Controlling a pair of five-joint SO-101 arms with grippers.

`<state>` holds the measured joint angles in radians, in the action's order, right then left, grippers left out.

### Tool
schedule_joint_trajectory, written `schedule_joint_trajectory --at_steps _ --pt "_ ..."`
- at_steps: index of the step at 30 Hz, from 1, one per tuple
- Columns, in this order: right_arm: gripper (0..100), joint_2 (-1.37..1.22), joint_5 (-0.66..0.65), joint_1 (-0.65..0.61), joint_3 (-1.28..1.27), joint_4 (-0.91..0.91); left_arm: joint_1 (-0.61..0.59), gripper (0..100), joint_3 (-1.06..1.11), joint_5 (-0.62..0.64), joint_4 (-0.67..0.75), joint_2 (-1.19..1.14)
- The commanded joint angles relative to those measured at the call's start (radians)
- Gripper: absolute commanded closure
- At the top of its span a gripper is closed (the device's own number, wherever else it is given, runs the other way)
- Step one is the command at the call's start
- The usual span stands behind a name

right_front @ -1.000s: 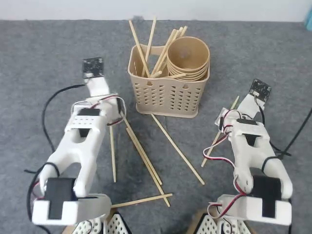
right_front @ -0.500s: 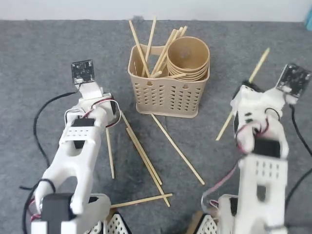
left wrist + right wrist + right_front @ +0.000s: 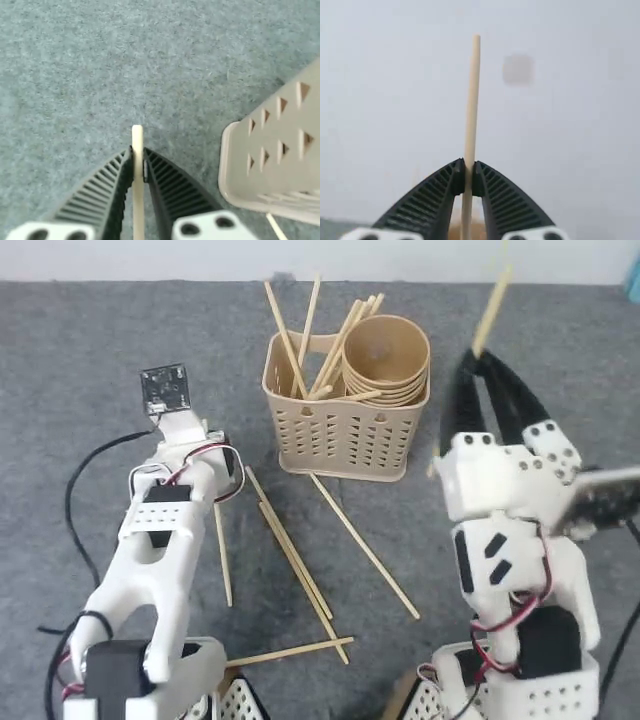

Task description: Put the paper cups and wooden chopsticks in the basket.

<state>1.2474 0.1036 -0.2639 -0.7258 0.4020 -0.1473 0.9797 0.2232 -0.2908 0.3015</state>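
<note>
Right end effector (image 3: 467,170) risen, clamped on chopstick (image 3: 472,100), lower length hidden behind arm (image 3: 510,500), left end effector (image 3: 137,152) pinching second chopstick (image 3: 137,137)

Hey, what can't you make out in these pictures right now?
High view: paper cups count; nested, only rims show above the basket.
High view: where left gripper clamps left chopstick; that arm's wrist covers it.
Right wrist view: right chopstick's near end, past right gripper; picture edge cuts it.
</note>
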Motion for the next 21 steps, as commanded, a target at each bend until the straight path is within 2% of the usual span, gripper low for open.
schedule_joint_trajectory --at_steps 1,5,13,21 --pt "98.6 -0.108 -0.017 -0.094 0.097 -0.219 -0.008 99 -0.001 -0.008 0.049 0.048" --pt "98.6 -0.278 -0.02 -0.163 0.21 -0.305 -0.006 99 -0.001 -0.008 0.049 0.046" --pt "98.6 -0.7 -0.02 -0.225 0.499 -0.311 0.017 99 -0.002 -0.012 0.051 0.043" --pt "98.5 -1.017 -0.014 -0.2 0.68 -0.312 0.018 99 0.008 -0.014 0.078 0.041"
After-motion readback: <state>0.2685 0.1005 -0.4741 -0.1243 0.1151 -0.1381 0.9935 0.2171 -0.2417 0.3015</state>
